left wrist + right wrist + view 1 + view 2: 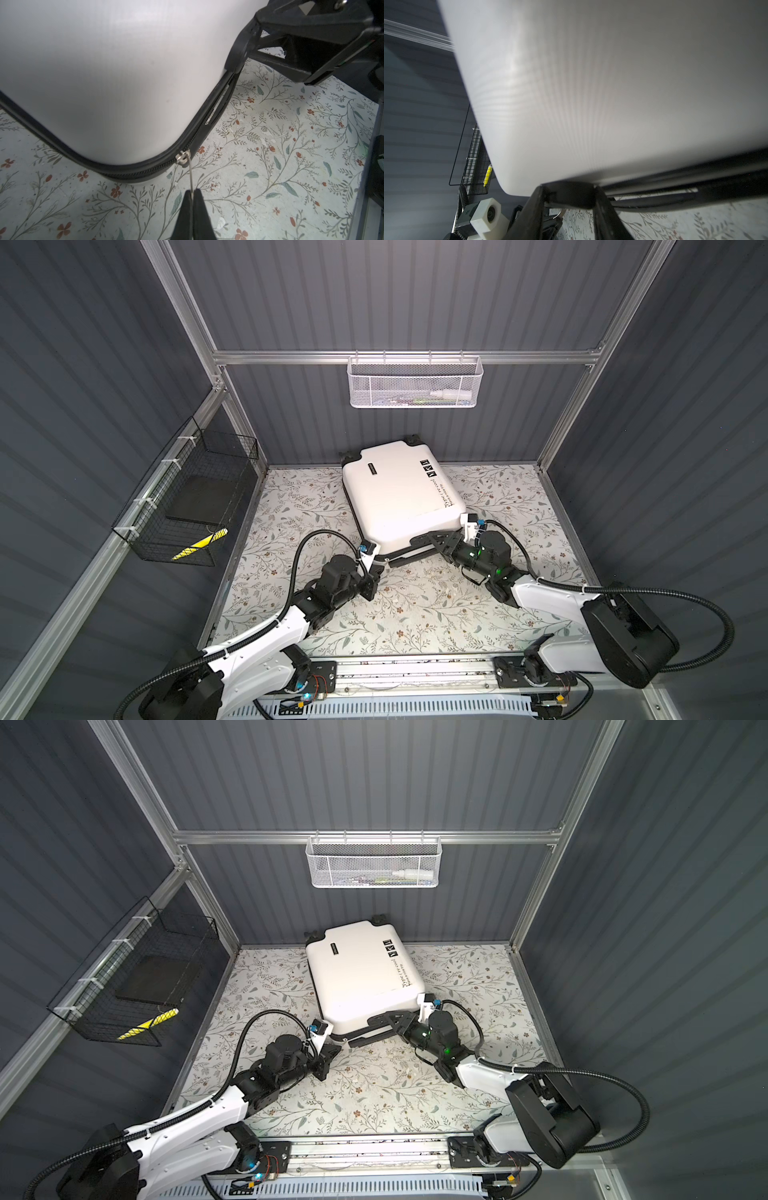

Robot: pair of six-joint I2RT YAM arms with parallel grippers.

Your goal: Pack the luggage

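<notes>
**Q:** Where is the luggage point(399, 493), and what holds it?

**A:** In both top views it lies flat, lid up, at the 12 o'clock end of the table point(415, 614), wheels toward the back wall. At its 7 o'clock corner the left gripper point(193, 193) is fully closed. Its fingertips pinch the thin metal zipper pull point(191, 176), which runs taut to the slider point(182, 158) on the corner curve. At the 5 o'clock edge, the jaws of the right gripper point(569, 193) stand partly apart on either side of the black handle point(654, 201). Whether they press it cannot be told.

**Q:** What could fail from here?

**A:** Three things, probably.
- The pull is narrow and smooth, and only its tip is caught, so a tug off the track's line could slip it out of the pinch.
- The slider sits on a bend, so force straight across the curve may jam it rather than carry it round.
- If the right jaws are not firm on the handle, the shell may slide or swing on the table under the zip load, toward 7 o'clock.

**Q:** Which side of the slider is zipped?

**A:** It cannot be told from these views.
</notes>
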